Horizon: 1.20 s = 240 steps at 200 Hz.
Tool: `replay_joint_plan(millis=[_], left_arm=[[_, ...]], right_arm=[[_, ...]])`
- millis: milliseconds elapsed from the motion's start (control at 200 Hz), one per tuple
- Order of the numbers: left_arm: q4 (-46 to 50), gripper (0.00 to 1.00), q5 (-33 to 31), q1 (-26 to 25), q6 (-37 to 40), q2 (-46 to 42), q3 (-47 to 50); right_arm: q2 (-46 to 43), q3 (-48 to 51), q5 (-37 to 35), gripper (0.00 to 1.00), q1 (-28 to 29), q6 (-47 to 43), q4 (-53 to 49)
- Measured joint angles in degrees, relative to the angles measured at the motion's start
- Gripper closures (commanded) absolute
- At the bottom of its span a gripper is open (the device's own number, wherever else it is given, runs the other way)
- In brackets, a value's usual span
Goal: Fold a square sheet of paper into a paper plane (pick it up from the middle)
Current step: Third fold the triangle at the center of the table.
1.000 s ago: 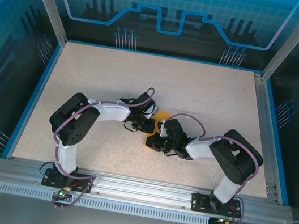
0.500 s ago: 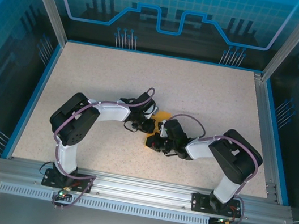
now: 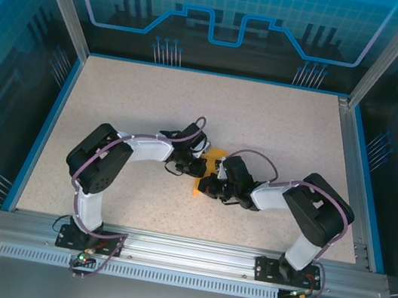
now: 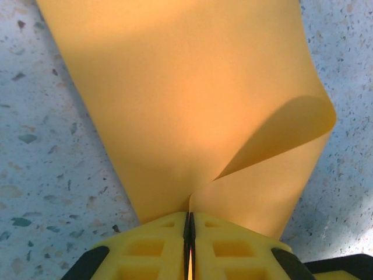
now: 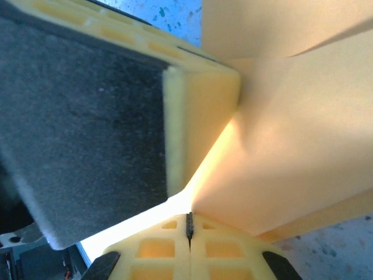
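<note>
- Nearest you in the top view, the left arm [image 3: 146,146] and the right arm [image 3: 271,197] are rising from the rail [image 3: 182,252] and bending inward, wrists almost meeting.
- You are seeing the left gripper [image 4: 189,220] with its yellow fingers pressing flat together, pinching an edge of the sheet of paper [image 4: 175,99] (nothing but the paper's thickness is showing in the seam).
- The right gripper [image 5: 189,224] is clamping the same orange-yellow sheet, with its jaws closing tight right at the tips.
- Just past those tips, a yellow finger with a dark grey foam pad [image 5: 87,116] is lying against the sheet at the upper left (you cannot tell from this view alone whose finger it is).
- In the left wrist view the sheet is fanning away from the fingers over the speckled table [image 3: 131,99] and widening as it goes. Its right flap is curling over in a soft, rounded bend and is not lying creased flat.
- From above, the sheet is sitting between the two grippers near the middle of the table, with only small orange patches peeking out around the right gripper.
- Farther off, bare tabletop is running to the blue-trimmed walls [image 3: 229,16].
</note>
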<state>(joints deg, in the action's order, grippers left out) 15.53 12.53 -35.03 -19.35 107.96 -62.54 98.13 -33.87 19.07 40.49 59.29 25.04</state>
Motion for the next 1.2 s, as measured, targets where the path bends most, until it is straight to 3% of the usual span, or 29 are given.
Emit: replay_joint_plan(millis=[465, 785, 1200], left_arm=[[0.46, 0.88, 0.39, 0.04, 0.07, 0.31, -0.42], [0.46, 0.88, 0.39, 0.04, 0.24, 0.33, -0.42], [0.83, 0.88, 0.39, 0.04, 0.26, 0.46, -0.72]], right_arm=[[0.59, -0.46, 0.66, 1.00, -0.55, -0.66, -1.42], [-2.10, -0.70, 1.46, 1.00, -4.37, -2.10, -2.58], [1.49, -1.49, 2.10, 1.00, -5.07, -2.97, -2.56]])
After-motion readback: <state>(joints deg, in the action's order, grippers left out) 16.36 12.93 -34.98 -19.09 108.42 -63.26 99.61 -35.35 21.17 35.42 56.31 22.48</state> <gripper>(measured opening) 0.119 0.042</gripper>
